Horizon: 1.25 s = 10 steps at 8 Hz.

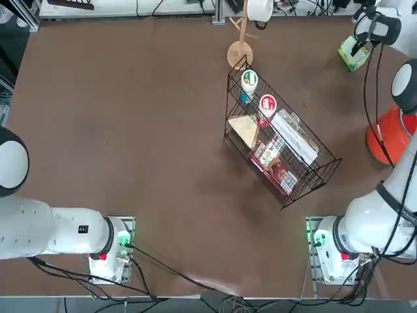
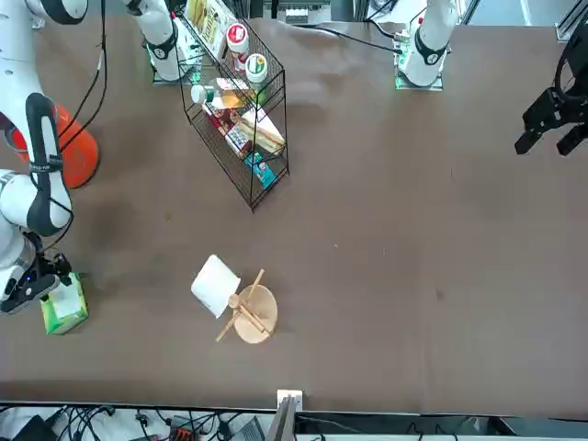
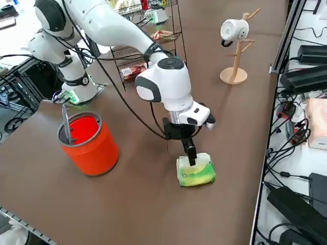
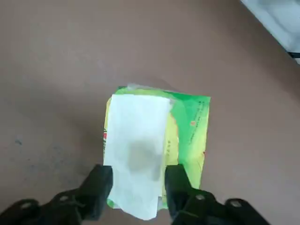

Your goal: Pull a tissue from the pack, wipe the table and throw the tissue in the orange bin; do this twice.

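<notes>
I am reaching my right gripper (image 4: 137,186) straight down onto the pack (image 4: 159,140), which is lying near the table (image 3: 153,214) corner beyond the orange bin (image 3: 88,138); my fingers (image 4: 98,187) are flanking its white tissue (image 4: 136,150), parted, not yet pinching

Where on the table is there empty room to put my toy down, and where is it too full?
The widest bare stretch of the table lies on the parked arm's side of the wire basket. It is crowded on the working arm's side: the orange bin, the pack with the right gripper on it, jaws straddling its tissue, and the mug stand.
</notes>
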Motion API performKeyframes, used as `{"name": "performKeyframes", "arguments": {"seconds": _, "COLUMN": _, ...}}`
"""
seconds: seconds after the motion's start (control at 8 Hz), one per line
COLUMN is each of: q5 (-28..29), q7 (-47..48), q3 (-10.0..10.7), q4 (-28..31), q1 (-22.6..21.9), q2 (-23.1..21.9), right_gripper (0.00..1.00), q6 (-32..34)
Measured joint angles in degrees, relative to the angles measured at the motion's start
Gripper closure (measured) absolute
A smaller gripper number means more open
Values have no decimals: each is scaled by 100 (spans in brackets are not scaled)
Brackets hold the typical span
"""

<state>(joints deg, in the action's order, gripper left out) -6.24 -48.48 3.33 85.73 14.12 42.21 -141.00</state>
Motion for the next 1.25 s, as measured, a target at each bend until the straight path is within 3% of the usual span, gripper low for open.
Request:
{"name": "performKeyframes", "arguments": {"seconds": 0.38, "q5": 0, "q7": -22, "q3": 0, "q4": -14, "q1": 2, "q2": 55, "right_gripper": 41, "q6": -4}}
{"name": "performKeyframes", "arguments": {"seconds": 0.75, "q5": -15, "q7": -33, "q3": 0, "q4": -85, "q1": 2, "q2": 75, "right_gripper": 59, "q6": -9}}
{"name": "performKeyframes", "arguments": {"seconds": 1.12, "q5": -36, "q7": -78, "q3": 0, "q4": -106, "q1": 6, "q2": 91, "right_gripper": 92, "q6": -9}}
{"name": "performKeyframes", "arguments": {"seconds": 1.25, "q5": -37, "q7": -93, "q3": 1, "q4": -118, "q1": 10, "q2": 91, "right_gripper": 98, "q6": -8}}
